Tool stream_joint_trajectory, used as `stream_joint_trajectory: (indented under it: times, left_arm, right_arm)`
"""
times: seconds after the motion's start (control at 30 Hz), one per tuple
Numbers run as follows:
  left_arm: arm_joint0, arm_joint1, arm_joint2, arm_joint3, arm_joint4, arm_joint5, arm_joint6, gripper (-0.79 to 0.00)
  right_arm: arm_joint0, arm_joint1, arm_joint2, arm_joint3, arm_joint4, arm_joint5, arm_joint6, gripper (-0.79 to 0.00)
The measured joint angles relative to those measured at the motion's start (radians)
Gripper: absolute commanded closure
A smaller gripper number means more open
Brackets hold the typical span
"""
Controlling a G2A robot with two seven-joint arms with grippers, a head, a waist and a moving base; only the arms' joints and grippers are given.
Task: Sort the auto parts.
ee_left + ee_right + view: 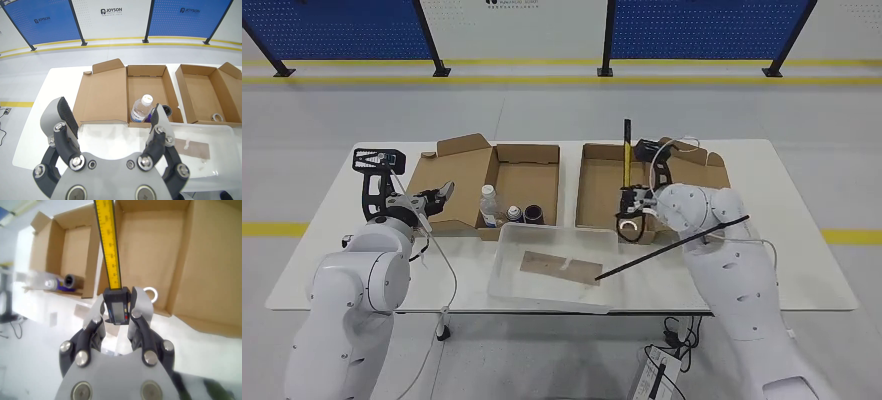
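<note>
My right gripper (117, 302) is shut on a digital caliper (117, 311) with a yellow scale bar (107, 241), held over the near edge of the right cardboard box (597, 190). In the top view the caliper (626, 150) points toward the table's far side. A silver ring (152, 293) lies in that box's near corner. The left box (149, 89) holds a clear water bottle (140, 111), a purple item and a dark cylinder (167, 110). My left gripper (113, 117) hangs open and empty over the table in front of the left box's flap.
A clear plastic tray (507, 265) with a brown cardboard piece (557, 268) sits at the table's front middle. A thin black rod (672, 247) slants across the tray's right side. Blue partition panels stand on the floor beyond the table.
</note>
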Motion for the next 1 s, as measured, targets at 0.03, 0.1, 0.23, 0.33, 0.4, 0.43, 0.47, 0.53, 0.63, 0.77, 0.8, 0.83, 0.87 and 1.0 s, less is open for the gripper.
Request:
stream_joint_trajectory:
  times: [0.03,0.1,0.23,0.33,0.4,0.43,0.47,0.53,0.63,0.77,0.8,0.83,0.87,1.0]
  left_arm:
    - [0.0,0.0,0.0,0.0,0.0,0.0,0.0,-0.785]
    - [0.0,0.0,0.0,0.0,0.0,0.0,0.0,-0.785]
    - [0.0,0.0,0.0,0.0,0.0,0.0,0.0,-0.785]
    - [0.0,0.0,0.0,0.0,0.0,0.0,0.0,-0.785]
    - [0.0,0.0,0.0,0.0,0.0,0.0,0.0,-0.785]
    - [0.0,0.0,0.0,0.0,0.0,0.0,0.0,-0.785]
    - [0.0,0.0,0.0,0.0,0.0,0.0,0.0,-0.785]
    - [0.0,0.0,0.0,0.0,0.0,0.0,0.0,-0.785]
    - [0.0,0.0,0.0,0.0,0.0,0.0,0.0,-0.785]
    - [0.0,0.0,0.0,0.0,0.0,0.0,0.0,-0.785]
    - [0.0,0.0,0.0,0.0,0.0,0.0,0.0,-0.785]
    - [0.0,0.0,0.0,0.0,0.0,0.0,0.0,-0.785]
    - [0.0,0.0,0.0,0.0,0.0,0.0,0.0,-0.785]
    - [0.0,0.0,0.0,0.0,0.0,0.0,0.0,-0.785]
  right_arm:
    - [0.009,0.0,0.002,0.016,-0.002,0.002,0.0,0.0]
    - [0.031,0.0,0.002,0.058,-0.005,0.002,0.003,0.0]
    - [0.084,-0.005,-0.018,0.152,-0.007,-0.004,0.006,0.0]
    - [0.128,-0.014,-0.053,0.233,-0.002,-0.003,-0.002,0.0]
    - [0.158,-0.024,-0.082,0.294,0.009,0.005,-0.014,0.0]
    - [0.171,-0.029,-0.095,0.322,0.017,0.01,-0.023,0.0]
    - [0.182,-0.034,-0.107,0.349,0.025,0.014,-0.034,0.0]
    - [0.21,-0.047,-0.136,0.414,0.047,0.021,-0.058,0.0]
    - [0.247,-0.066,-0.176,0.503,0.076,0.034,-0.088,0.0]
    - [0.281,-0.093,-0.223,0.595,0.124,0.037,-0.131,0.0]
    - [0.29,-0.101,-0.232,0.619,0.141,0.038,-0.145,0.0]
    - [0.296,-0.106,-0.237,0.636,0.156,0.038,-0.157,0.0]
    - [0.302,-0.111,-0.242,0.653,0.169,0.038,-0.169,0.0]
    - [0.333,-0.13,-0.256,0.741,0.215,0.023,-0.215,0.0]
